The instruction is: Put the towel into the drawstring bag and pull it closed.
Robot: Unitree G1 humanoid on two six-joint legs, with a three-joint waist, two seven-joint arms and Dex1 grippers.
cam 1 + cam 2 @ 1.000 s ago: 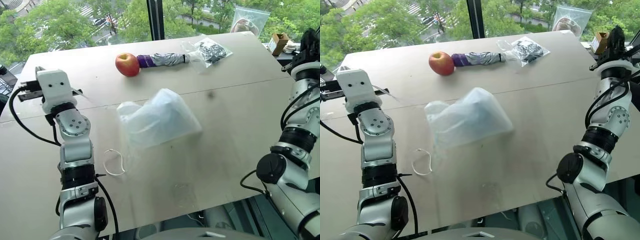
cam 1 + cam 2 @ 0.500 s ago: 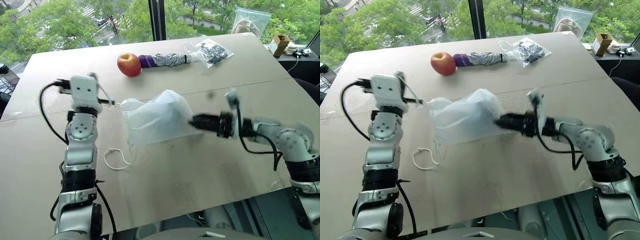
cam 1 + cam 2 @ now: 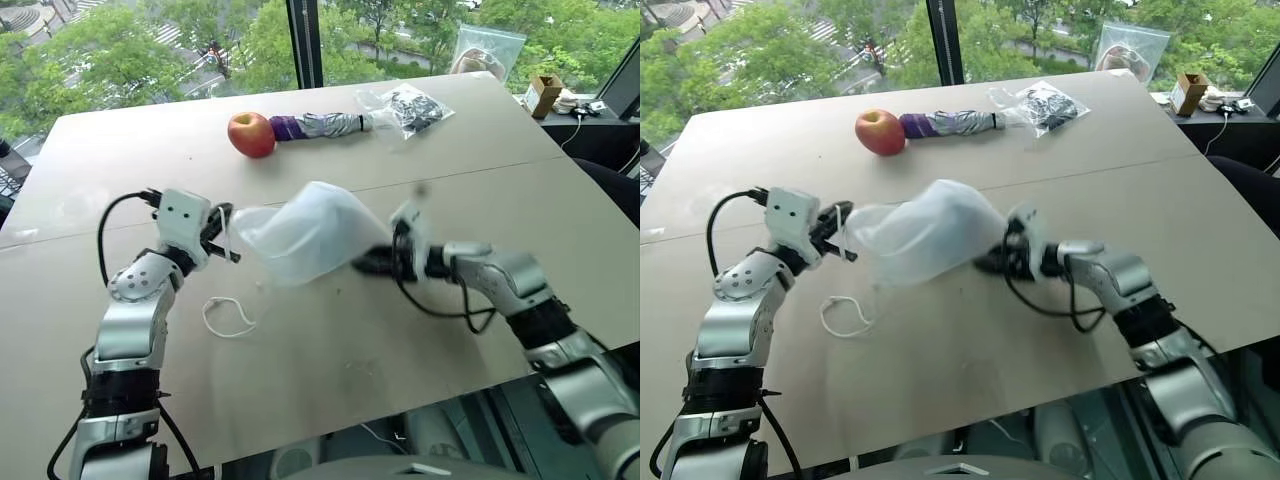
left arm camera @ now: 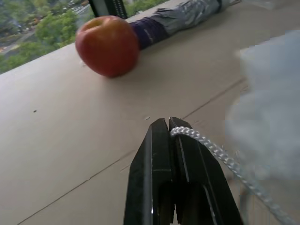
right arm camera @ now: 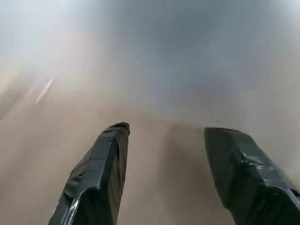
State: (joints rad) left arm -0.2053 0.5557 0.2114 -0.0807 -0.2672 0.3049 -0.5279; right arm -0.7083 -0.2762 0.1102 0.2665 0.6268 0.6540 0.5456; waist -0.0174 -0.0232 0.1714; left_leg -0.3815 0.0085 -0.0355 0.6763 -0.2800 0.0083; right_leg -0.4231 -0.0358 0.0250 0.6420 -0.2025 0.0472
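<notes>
Left wrist view shows your left gripper (image 4: 169, 123) pinching the white cord (image 4: 220, 154) of the drawstring bag (image 3: 310, 235) mid-table, while your right gripper (image 5: 164, 136), fingers spread, sits at its far side. Pull without bracing there and the bag may just slide.

Readable text: none in any view.
Labels or brands: none legible on the apple (image 3: 251, 134), the folded umbrella (image 3: 322, 125) or the plastic bags.
Numbers or signs: none visible on the counter (image 3: 480, 150).
</notes>
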